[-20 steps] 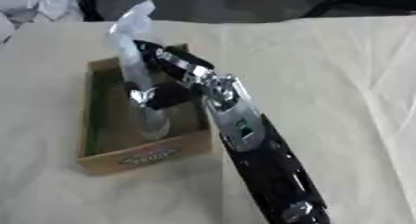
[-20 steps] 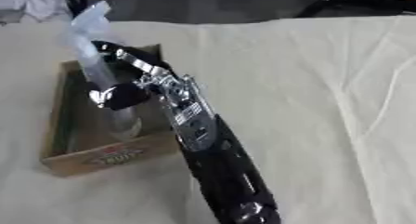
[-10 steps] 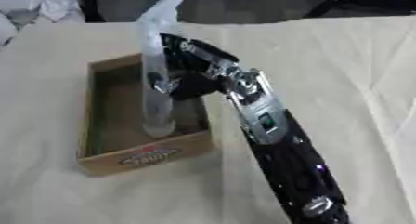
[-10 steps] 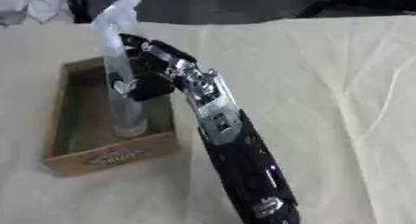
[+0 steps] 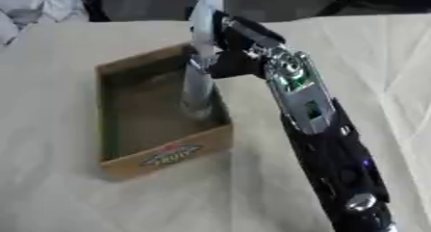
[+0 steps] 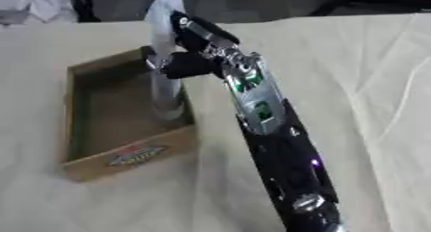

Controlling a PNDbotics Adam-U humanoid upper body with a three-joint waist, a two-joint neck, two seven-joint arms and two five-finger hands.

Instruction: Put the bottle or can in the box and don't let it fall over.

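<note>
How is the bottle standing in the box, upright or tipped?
Upright: the bottle stands near-vertical inside the cardboard box, right hand gripping it.

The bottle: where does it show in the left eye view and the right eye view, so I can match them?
Left eye view: the bottle stands upper centre, inside the box's right wall.
Right eye view: the bottle sits further left, upper left of centre.
Shared landmark: the red label on the box's near wall.

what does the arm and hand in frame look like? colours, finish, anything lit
Only one arm shows, the right. The forearm is glossy black with a round silver fitting near the lower edge and a small purple light. Toward the wrist sits a silver metal section with green patches showing through. The right hand is black with silver parts. No loose cables or readable markings visible.
</note>
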